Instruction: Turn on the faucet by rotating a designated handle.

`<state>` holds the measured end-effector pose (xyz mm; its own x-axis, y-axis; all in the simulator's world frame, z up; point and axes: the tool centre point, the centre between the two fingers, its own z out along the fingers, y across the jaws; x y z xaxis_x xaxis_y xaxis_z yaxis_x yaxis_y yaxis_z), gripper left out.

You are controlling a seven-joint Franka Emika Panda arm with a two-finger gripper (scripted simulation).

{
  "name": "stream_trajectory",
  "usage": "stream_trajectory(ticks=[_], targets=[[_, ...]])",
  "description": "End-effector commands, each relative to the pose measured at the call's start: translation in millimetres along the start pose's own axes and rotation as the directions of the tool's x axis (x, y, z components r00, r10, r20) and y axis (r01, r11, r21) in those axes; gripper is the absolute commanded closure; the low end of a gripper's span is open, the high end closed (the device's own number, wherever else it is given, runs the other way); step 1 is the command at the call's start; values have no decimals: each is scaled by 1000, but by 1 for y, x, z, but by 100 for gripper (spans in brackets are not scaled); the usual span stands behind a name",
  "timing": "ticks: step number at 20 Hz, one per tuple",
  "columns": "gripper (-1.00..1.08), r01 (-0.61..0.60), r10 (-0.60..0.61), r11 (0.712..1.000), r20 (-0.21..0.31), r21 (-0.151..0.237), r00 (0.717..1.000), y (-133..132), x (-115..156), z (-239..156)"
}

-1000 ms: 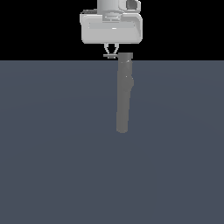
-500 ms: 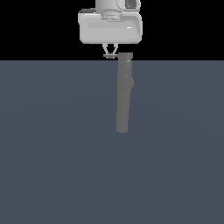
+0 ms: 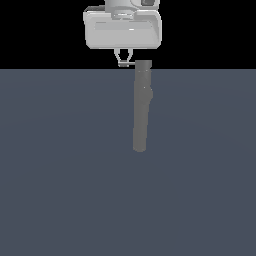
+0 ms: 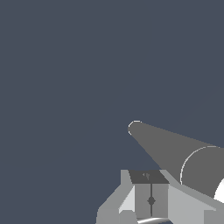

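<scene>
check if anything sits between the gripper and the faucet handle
Nothing visible does. In the exterior view the gripper is right at the handle, the thin rod on the exterior view's left of the faucet cap, fingertips shut together beside it. Only bare floor elsewhere.

A flat slate-blue floor [image 3: 60, 175] carries the grey faucet [image 3: 142, 107].

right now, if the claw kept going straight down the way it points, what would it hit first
Most likely the thin light-grey handle rod: the claw sits right at it, beside the matte-grey cylindrical faucet's capped end. Depth is unclear, so it could miss and reach the dark grey floor.
</scene>
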<state>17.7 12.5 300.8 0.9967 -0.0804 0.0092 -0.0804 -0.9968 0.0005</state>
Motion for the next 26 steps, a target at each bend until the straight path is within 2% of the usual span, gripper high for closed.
stream_trajectory(ticks=[1,17,19,26], targets=[[108,0,0,1000,0,0,1000,0,0,0],[108,3,-3,1000,9,1,1000,19,-51,0],[108,5,-5,1000,-3,0,1000,17,-41,1],[108,4,-4,1000,5,1,1000,51,-58,0]])
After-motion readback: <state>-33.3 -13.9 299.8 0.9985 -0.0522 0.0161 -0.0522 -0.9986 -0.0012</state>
